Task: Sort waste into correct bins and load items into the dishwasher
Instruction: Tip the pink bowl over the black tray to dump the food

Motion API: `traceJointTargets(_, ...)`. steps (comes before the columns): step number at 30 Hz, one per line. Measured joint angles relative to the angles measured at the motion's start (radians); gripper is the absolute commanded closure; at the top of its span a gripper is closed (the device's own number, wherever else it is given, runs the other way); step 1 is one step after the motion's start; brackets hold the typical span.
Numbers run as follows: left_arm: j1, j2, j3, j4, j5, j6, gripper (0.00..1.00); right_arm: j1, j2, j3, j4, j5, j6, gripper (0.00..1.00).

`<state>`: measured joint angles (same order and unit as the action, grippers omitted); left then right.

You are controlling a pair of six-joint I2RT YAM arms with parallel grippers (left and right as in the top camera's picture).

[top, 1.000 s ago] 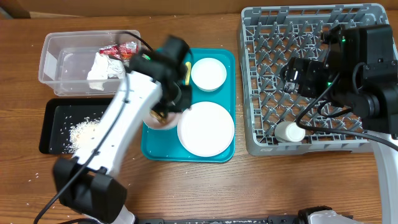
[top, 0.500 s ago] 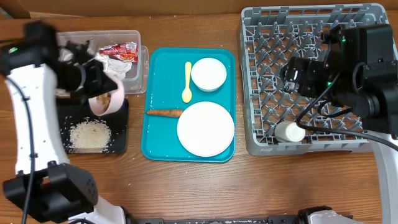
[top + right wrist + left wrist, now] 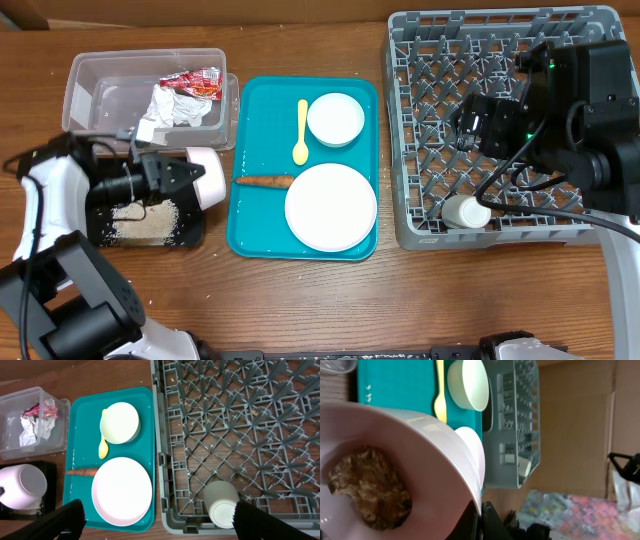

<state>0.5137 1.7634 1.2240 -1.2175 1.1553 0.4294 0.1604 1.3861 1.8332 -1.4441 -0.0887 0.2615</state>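
Item: pink bowl (image 3: 207, 178), tipped on its side above the right rim of the black tray (image 3: 188, 241), toward the left edge of the tabletop, mouth turned to that edge. Contents: a brown clump of food (image 3: 367, 487) sitting low on the inner wall, seen in the left wrist view. Holder: left gripper (image 3: 188, 176), jaws pinching the bowl's rim. Receiver: the black tray, holding a pile of rice (image 3: 140, 213). Step in hand, by judgement: emptying food scraps before the bowl goes to the rack. Handling notes: the bowl hangs over the tray's rim, not its middle, so carry it toward the left edge before turning the mouth fully down, or the clump may land on the wood or the teal tray (image 3: 256, 232); the clump looks sticky and may want a short shake; keep the pinch firm, as a rim grip on a smooth bowl could slip when it is shaken. Adjacent: clear bin (image 3: 82, 72) with wrappers at the far left corner; on the teal tray a carrot piece (image 3: 265, 181), yellow spoon (image 3: 301, 132), small bowl (image 3: 335, 119) and plate (image 3: 330, 207). Far right corner: dish rack (image 3: 500, 35) holding one cup (image 3: 466, 212); right gripper (image 3: 159, 519) above it, jaws spread, carrying nothing.
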Motion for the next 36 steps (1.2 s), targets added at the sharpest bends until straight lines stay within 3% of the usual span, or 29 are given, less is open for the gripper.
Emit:
traceJointTargets(13,0.146,0.000,-0.156,0.218,0.125,-0.008,0.96,0.000,0.000,0.000,-0.007,-0.001,0.000,0.03)
traceJointTargets(25,0.163,0.052,-0.171,0.137,0.339,-0.099,0.96,0.000,0.026,0.000,-0.008,-0.001,-0.001,0.03)
traceJointTargets(36,0.207,0.052,-0.169,0.115,0.352,-0.138,0.96,0.000,0.026,0.000,-0.012,-0.001,0.000,0.03)
